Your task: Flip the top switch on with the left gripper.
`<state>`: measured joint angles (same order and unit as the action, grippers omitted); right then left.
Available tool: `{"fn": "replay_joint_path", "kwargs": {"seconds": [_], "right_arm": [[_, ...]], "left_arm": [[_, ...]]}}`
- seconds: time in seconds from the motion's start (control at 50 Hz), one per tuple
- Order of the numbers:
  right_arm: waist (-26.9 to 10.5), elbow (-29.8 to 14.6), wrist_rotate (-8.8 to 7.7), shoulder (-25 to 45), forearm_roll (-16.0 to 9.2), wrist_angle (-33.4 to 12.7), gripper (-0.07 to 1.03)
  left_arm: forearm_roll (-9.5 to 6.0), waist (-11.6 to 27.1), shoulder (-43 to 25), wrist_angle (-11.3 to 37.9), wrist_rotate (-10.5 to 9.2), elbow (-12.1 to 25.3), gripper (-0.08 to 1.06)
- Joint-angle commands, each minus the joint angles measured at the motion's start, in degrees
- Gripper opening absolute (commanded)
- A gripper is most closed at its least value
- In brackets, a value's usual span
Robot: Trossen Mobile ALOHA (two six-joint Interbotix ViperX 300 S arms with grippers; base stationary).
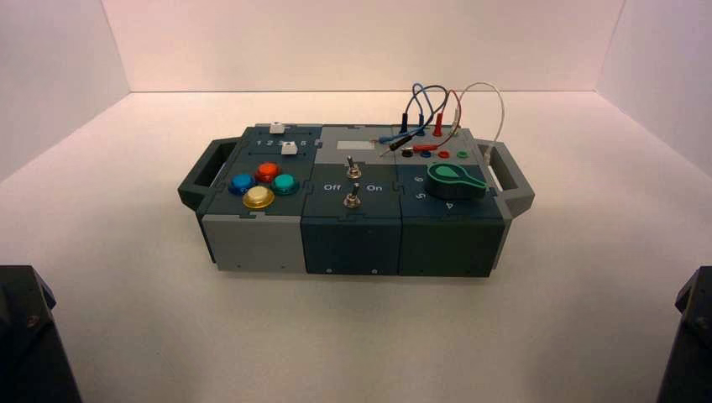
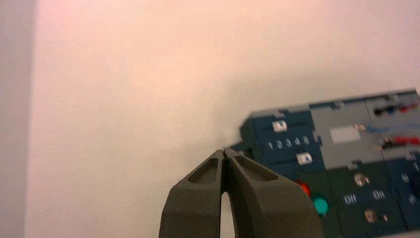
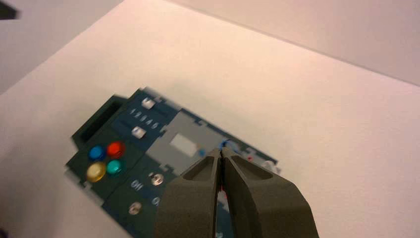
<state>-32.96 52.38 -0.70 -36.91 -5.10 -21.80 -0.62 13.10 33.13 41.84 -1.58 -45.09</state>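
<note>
The top switch [image 1: 354,170] is a small metal toggle in the middle of the dark box [image 1: 252,239], between the lettering Off and On, with a second toggle [image 1: 353,200] just in front of it. My left gripper [image 2: 225,151] is shut and empty, held well short of the box and off its left end; the top switch [image 2: 361,179] shows far beyond its tips. My right gripper [image 3: 221,150] is also shut and empty, hovering high short of the box, where the top switch [image 3: 157,179] lies below. In the high view only dark arm parts [image 1: 25,336] show at the lower corners.
On the box sit several coloured round buttons [image 1: 263,185] at the left, two white sliders [image 1: 289,149] behind them, a green knob [image 1: 454,180] at the right, and looped wires [image 1: 437,105] at the back right. Handles [image 1: 198,172] stick out at both ends.
</note>
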Motion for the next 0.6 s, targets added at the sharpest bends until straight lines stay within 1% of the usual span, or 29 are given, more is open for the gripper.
{"fn": "replay_joint_path", "kwargs": {"seconds": [0.02,0.08,0.16,0.32,0.6], "right_arm": [[-0.53,-2.9,0.35,0.88,-0.53,-1.41,-0.02],[-0.53,-3.34,0.35,1.32,-0.53,-2.2,-0.02],[-0.53,-3.6,0.35,2.55,-0.53,-2.9,-0.02],[-0.53,-3.6,0.26,4.48,-0.62,-2.99,-0.02],[-1.05,-3.69,-0.18,7.56,-0.53,-3.87,-0.02]], "left_arm": [[-0.09,1.41,-1.76,0.0,-0.35,2.11,-0.03],[-0.18,1.58,-2.72,0.09,-0.53,2.46,-0.03],[-1.23,1.67,-5.1,0.97,-0.7,3.69,-0.03],[-1.32,1.58,-8.35,2.02,-0.62,5.19,-0.03],[-2.11,1.67,-12.57,2.02,-0.62,5.19,-0.03]]}}
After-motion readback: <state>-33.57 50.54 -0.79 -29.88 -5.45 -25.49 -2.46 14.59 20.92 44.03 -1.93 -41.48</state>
